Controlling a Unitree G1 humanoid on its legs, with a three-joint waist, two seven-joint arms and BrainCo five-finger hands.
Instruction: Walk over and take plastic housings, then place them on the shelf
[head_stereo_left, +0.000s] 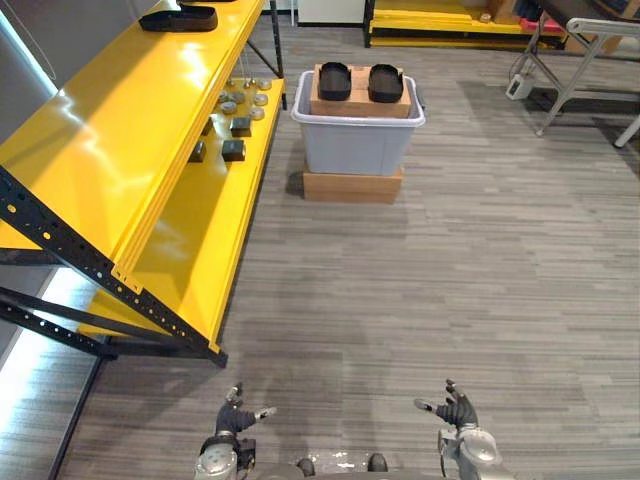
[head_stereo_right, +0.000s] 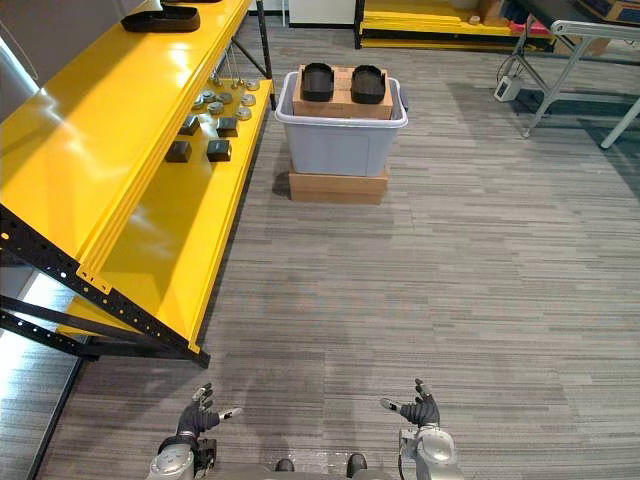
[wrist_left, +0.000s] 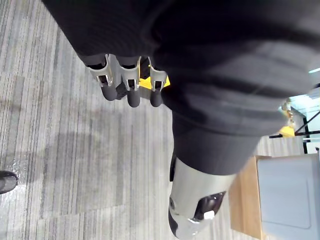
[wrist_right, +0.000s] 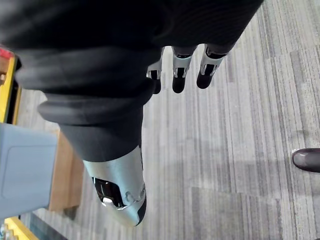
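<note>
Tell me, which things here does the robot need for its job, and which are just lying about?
Job: two black plastic housings on the cardboard box in the grey bin; yellow shelf.
Lying about: round metal parts and dark blocks on the shelf's lower level; white table frame.

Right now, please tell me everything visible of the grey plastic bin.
The grey plastic bin is a rectangular tub with a rolled rim and walls tapering downward. It stands upright on a flat cardboard box on the floor, right of the yellow shelf, apart from it. A second cardboard box sits in its open top, carrying two black plastic housings.
</note>
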